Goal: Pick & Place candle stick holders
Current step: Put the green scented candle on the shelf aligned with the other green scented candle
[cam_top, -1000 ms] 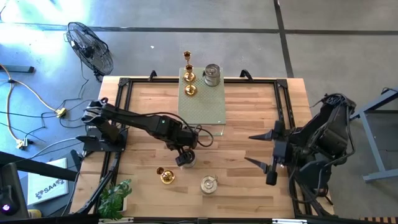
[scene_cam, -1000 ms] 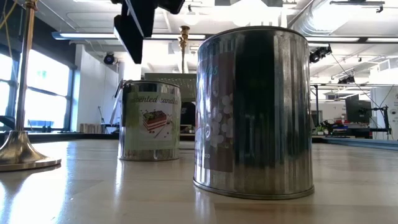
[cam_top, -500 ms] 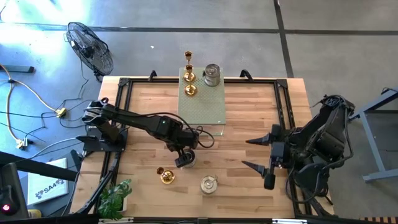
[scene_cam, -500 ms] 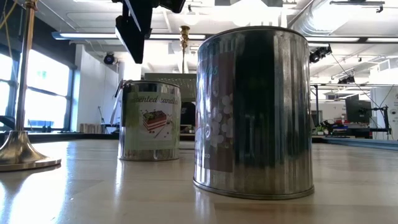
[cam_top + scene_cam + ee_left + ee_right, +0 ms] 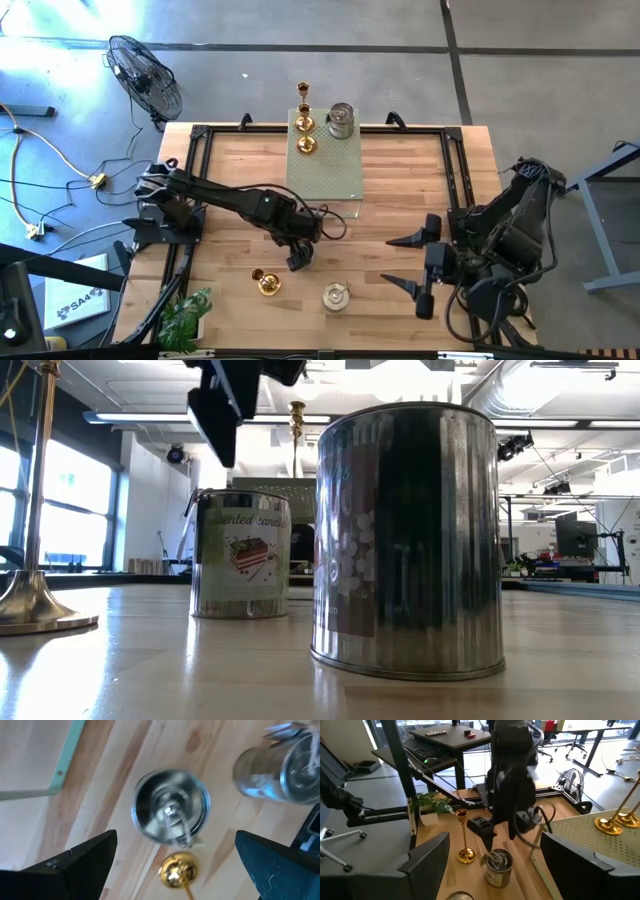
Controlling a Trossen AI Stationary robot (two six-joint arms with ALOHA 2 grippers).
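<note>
My left gripper [image 5: 298, 258] is open and hangs just above a squat silver holder [image 5: 170, 812], which stands on its base on the table; its fingers [image 5: 225, 405] are clear of the holder's rim [image 5: 240, 495]. A gold holder [image 5: 266, 283] and a second silver holder [image 5: 335, 296] stand near the front edge. Two gold holders [image 5: 304, 132] and one silver holder [image 5: 341, 120] stand on the pale green perforated box [image 5: 330, 175]. My right gripper [image 5: 405, 268] is open wide and empty at the right.
A small green plant [image 5: 185, 318] sits at the table's front left corner. A black frame [image 5: 200, 135] runs around the table's edges. A fan [image 5: 145, 75] stands on the floor beyond the far left corner.
My right gripper has moved toward the table's near edge and a little to the left, staying open. My left gripper has shifted slightly above the silver holder. The holders have not moved.
</note>
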